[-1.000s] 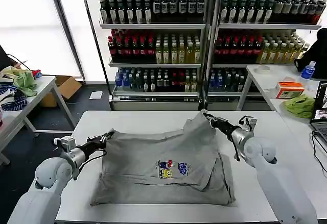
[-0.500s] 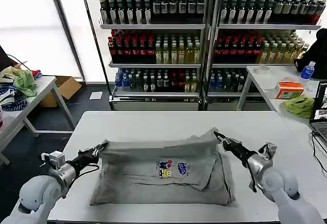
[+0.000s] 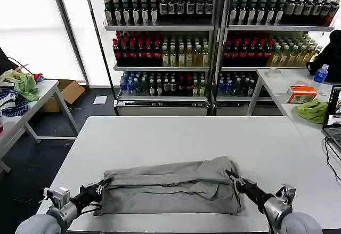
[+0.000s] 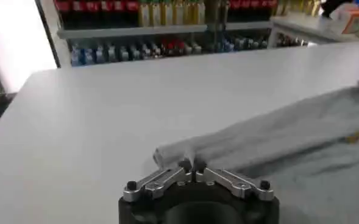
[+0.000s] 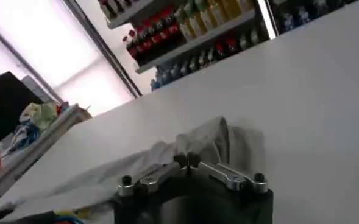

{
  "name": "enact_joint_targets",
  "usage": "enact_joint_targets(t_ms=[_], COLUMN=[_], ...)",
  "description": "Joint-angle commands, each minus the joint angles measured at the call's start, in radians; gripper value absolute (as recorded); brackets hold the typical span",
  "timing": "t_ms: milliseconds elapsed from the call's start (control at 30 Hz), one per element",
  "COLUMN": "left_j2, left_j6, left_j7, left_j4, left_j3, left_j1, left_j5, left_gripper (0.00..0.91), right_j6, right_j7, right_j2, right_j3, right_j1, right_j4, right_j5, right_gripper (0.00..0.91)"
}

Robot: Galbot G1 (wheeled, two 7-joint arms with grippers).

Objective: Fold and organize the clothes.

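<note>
Two grippers hold one light grey shirt [image 3: 170, 187], which lies on the near part of the white table [image 3: 181, 135] as a flat band folded over on itself.

Left gripper [image 3: 102, 185]: positioned at the shirt's left end, close to the table's near edge. In the left wrist view, its fingertips [image 4: 185, 165] are pressed together on a bunched corner of the cloth [image 4: 173, 153]. The low, pinched grip serves to keep that corner taut and level with the table.

Shirt: the upper layer lies over the lower layer, hiding the chest print. The folded edge runs across the table between both grippers. The shirt's far edge rises slightly toward the right.

Right gripper [image 3: 233, 178]: positioned at the shirt's right end, with its jaws closed on a raised peak of fabric [image 5: 206, 141]. Gripping both ends at once keeps the layer straight while it is laid over.

Judgement: the first lengthwise fold is near completion; release appears to be the next requirement.
</note>
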Motion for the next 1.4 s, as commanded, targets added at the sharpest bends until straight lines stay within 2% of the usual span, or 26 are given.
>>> enact_joint_targets(t_ms=[33,233,333,467,500,533,700,733,767,933,1167,1400], left_j2=[-0.023,-0.073,-0.102,-0.135,-0.141,-0.147,-0.222,-0.247,-0.282,-0.36,-0.366,-0.371], left_j6=[-0.018,-0.032,-0.032,-0.03,-0.033,-0.034,-0.06,-0.07,-0.092,-0.146,-0.184,-0.189], left_j7=[-0.011,-0.042,-0.071,-0.108,-0.121,-0.13,-0.221,-0.248,-0.283,-0.434,-0.495,-0.499], left_j4=[-0.006,-0.064,-0.105,-0.173,-0.187,-0.205,-0.276,-0.288,-0.301,-0.331,-0.272,-0.177], left_j3=[-0.004,-0.064,-0.107,-0.167,-0.178,-0.187,-0.199,-0.187,-0.164,-0.038,0.094,0.109], left_j1=[0.096,0.101,0.094,0.099,0.104,0.107,0.116,0.124,0.14,0.226,0.274,0.213], left_j5=[0.077,0.067,0.055,0.003,0.002,-0.004,-0.041,-0.045,-0.053,-0.066,0.022,0.047], left_gripper=[0.907,0.907,0.907,0.907,0.907,0.907,0.907,0.907,0.907,0.907,0.907,0.907], right_j6=[0.021,0.096,0.108,0.157,0.182,0.223,0.371,0.458,0.485,0.509,0.531,0.534], right_j7=[0.02,0.008,0.006,-0.017,-0.026,-0.04,-0.072,-0.079,-0.092,-0.1,-0.091,-0.088], right_j2=[0.021,0.015,0.004,-0.011,-0.009,-0.003,0.01,0.012,0.015,0.031,0.026,0.026], right_j3=[0.023,0.092,0.126,0.155,0.158,0.158,0.132,0.114,0.11,0.103,0.108,0.113], right_j1=[-0.093,-0.097,-0.079,-0.083,-0.084,-0.084,-0.081,-0.08,-0.085,-0.126,-0.149,-0.16], right_j4=[0.045,0.112,0.128,0.152,0.154,0.153,0.162,0.157,0.155,0.162,0.139,0.143], right_j5=[-0.044,-0.047,-0.029,-0.055,-0.091,-0.184,-0.32,-0.355,-0.378,-0.383,-0.364,-0.323], right_gripper=[0.907,0.907,0.907,0.907,0.907,0.907,0.907,0.907,0.907,0.907,0.907,0.907])
